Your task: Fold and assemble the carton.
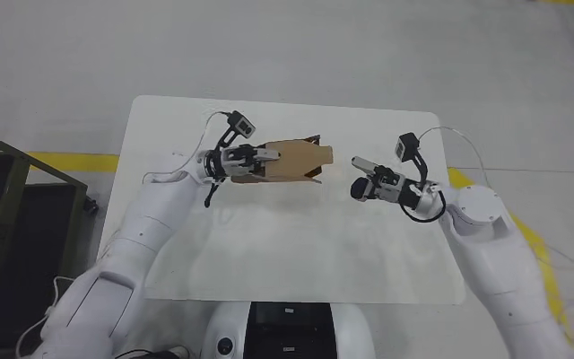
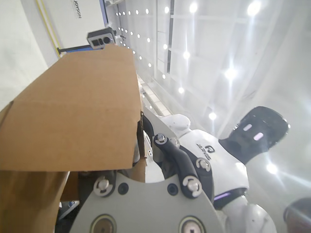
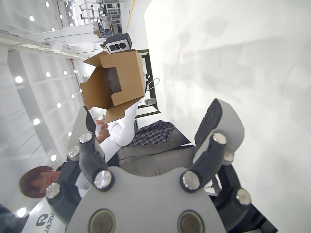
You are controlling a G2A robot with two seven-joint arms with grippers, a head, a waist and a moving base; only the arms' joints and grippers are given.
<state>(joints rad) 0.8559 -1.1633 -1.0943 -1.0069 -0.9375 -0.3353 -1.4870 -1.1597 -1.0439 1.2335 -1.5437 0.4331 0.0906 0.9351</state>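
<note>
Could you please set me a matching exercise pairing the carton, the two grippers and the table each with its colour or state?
Things:
1. carton
2. left gripper
3. right gripper
4. table

States:
A. open, holding nothing
B. white
C. brown, end flaps unfolded
D. shut on the carton

Pairs: 1-C, 2-D, 3-A, 4-B

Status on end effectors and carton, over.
Left end effector shut on carton. Right end effector open, empty. Flaps facing it unfolded. Nothing between them.
</note>
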